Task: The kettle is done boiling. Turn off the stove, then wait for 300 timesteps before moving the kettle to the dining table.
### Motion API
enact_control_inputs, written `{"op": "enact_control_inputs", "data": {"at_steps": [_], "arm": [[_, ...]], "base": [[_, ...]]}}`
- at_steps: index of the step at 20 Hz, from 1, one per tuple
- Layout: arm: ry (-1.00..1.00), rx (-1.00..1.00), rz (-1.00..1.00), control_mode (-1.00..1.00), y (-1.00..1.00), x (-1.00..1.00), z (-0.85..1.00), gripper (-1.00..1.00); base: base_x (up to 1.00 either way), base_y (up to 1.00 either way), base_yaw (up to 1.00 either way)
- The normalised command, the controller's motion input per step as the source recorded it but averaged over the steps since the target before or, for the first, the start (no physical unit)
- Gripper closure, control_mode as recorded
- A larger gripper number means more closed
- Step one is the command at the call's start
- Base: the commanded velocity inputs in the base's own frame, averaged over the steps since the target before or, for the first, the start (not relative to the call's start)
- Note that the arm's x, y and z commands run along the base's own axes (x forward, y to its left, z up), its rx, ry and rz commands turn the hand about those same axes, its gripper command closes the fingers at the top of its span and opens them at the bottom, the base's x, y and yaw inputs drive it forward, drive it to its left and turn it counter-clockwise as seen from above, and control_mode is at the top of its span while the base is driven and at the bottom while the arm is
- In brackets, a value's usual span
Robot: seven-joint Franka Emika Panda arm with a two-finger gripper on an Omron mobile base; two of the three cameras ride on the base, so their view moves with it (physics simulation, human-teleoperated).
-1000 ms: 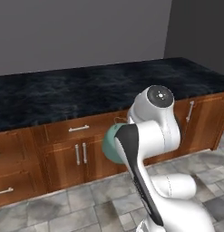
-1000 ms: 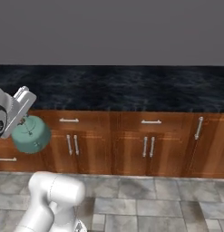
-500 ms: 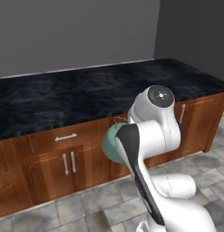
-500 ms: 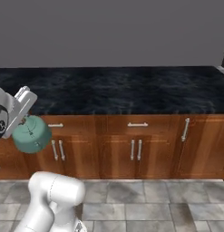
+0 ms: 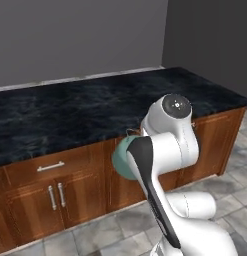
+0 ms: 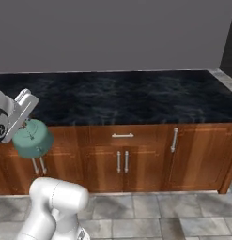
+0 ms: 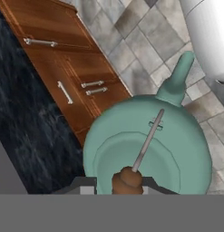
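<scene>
Already the small, squat teal-green kettle [image 7: 147,145] hangs by its thin brown handle from the closed tool [image 6: 24,123], above the floor before the long black marbled stone worktop [image 6: 136,96]; setting down remains.

The left base view looks from behind the arm [image 5: 165,165], on its left side, forward and down at a long black counter [image 5: 70,115] with wood cabinets. The right base view looks from behind on the right side at the same counter [image 6: 131,96] and cabinet front, more straight on. Both share the counter, the grey wall and the tiled floor. The hand view sits very near the kettle [image 7: 149,145], looking down on its lid, with the floor and cabinets beyond.
</scene>
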Motion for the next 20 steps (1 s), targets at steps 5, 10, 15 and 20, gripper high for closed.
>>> {"op": "enact_control_inputs", "data": {"at_steps": [5,10,15,20], "arm": [[0.00,0.00,0.00,1.00,0.00,0.00,0.00,1.00],[0.00,0.00,0.00,1.00,0.00,0.00,0.00,1.00],[0.00,0.00,0.00,1.00,0.00,0.00,0.00,1.00],[0.00,0.00,0.00,1.00,0.00,0.00,0.00,1.00]], "base": [[0.70,-0.44,-0.04],[0.71,-0.47,-0.01],[0.70,-0.56,0.00],[0.68,-0.71,0.01]]}}
